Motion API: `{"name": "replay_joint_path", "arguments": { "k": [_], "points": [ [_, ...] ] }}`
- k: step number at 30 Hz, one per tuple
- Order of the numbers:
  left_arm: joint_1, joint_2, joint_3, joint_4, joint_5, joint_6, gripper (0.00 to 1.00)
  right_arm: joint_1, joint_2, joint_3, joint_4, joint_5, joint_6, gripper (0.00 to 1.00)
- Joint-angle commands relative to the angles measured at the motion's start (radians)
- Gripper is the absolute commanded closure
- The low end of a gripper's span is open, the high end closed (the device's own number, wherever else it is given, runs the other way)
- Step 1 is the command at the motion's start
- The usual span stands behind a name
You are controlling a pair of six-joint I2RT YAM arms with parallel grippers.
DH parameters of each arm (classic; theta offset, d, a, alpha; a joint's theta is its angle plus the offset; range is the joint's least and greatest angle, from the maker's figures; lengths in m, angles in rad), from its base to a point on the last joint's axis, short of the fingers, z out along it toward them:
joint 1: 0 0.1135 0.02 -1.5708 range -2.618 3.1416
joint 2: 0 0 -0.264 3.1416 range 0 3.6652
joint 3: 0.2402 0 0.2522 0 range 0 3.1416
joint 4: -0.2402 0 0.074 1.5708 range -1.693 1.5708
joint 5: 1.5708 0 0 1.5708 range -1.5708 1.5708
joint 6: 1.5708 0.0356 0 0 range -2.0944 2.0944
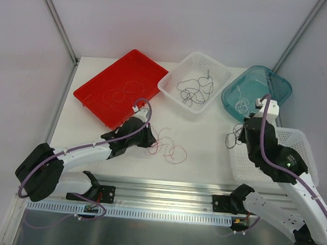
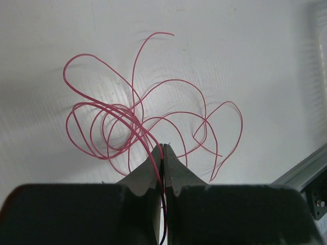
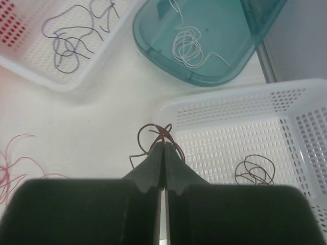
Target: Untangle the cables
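- The red wire (image 2: 132,115) lies as a loose tangle of loops on the white table (image 1: 207,142). It fans out from the left gripper (image 2: 163,153), and its long axis runs roughly left to right across the table.
- The left gripper's fingers are pressed together on some strands at the left end of that tangle.
- A small bunch of dark red wire (image 3: 159,131) sits at the tip of the right gripper (image 3: 163,145), loops pointing away from it, by the corner rim of the near basket (image 3: 230,97).
- The right fingers are closed on that bunch.
- Another dark coil (image 3: 254,171) lies inside the near basket.
- Farther back, a black wire (image 1: 194,90) lies in the middle basket (image 1: 176,70) and a whitish wire (image 1: 242,103) in the teal tray (image 1: 277,85).
- A thin looped wire (image 1: 123,92) lies in the red tray (image 1: 99,88).
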Motion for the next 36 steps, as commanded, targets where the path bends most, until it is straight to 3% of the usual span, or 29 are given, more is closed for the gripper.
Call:
{"name": "replay_joint_path", "arguments": {
  "k": [1, 8, 13, 16, 18, 20, 24, 30, 36],
  "points": [
    [0.003, -0.037, 0.033, -0.019, 0.024, -0.013, 1.00, -0.104, -0.034, -0.013, 0.025, -0.110, 0.025, 0.99],
    [0.003, -0.037, 0.036, -0.033, 0.052, -0.002, 1.00, -0.404, -0.065, -0.022, -0.115, -0.127, 0.017, 0.99],
    [0.003, -0.030, 0.042, -0.033, 0.079, -0.008, 1.00, -0.616, -0.019, -0.114, -0.112, -0.251, 0.037, 0.99],
    [0.003, -0.036, 0.039, -0.036, 0.084, -0.007, 1.00, -0.693, 0.001, -0.151, -0.112, -0.296, 0.058, 0.80],
    [0.003, -0.042, 0.037, -0.037, 0.089, -0.007, 1.00, -0.698, -0.006, -0.157, -0.104, -0.302, 0.068, 0.39],
    [0.003, -0.050, 0.034, -0.039, 0.087, -0.004, 1.00, -0.698, -0.017, -0.148, -0.100, -0.311, 0.057, 0.13],
    [0.003, -0.050, 0.040, -0.046, 0.089, 0.004, 1.00, -0.695, -0.019, -0.125, -0.068, -0.508, -0.004, 0.06],
    [0.001, -0.034, 0.057, -0.060, 0.095, 0.009, 1.00, -0.626, 0.009, -0.160, 0.067, -0.952, -0.086, 0.11],
    [0.003, -0.017, 0.066, -0.071, 0.099, 0.009, 1.00, -0.284, 0.125, -0.221, 0.228, -0.885, -0.040, 0.13]
  ]
}}
